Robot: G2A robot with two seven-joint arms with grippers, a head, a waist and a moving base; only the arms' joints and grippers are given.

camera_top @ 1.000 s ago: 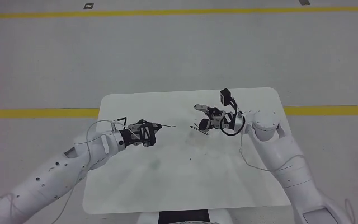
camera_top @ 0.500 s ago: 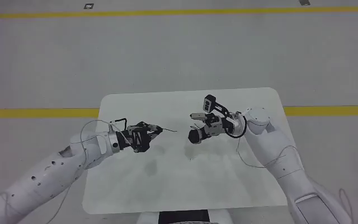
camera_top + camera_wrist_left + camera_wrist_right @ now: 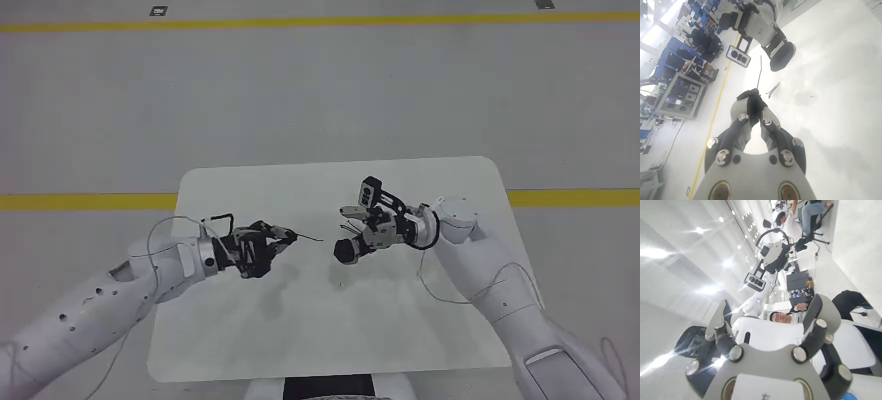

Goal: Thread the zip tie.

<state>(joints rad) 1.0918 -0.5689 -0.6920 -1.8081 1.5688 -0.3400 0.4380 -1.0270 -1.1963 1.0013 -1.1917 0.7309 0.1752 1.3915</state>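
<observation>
The left jaws pinch the zip tie, its long axis pointing right toward the right jaws. Those stand open and empty near its tip.

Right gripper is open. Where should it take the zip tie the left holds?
The zip tie juts free past the left gripper, pointing toward the open right gripper; likely pinch that free length, coming head-on from its tip.

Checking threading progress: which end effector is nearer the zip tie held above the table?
Left. The left end effector is shut on the zip tie; the right end effector, open, faces its free tip, apart.
</observation>
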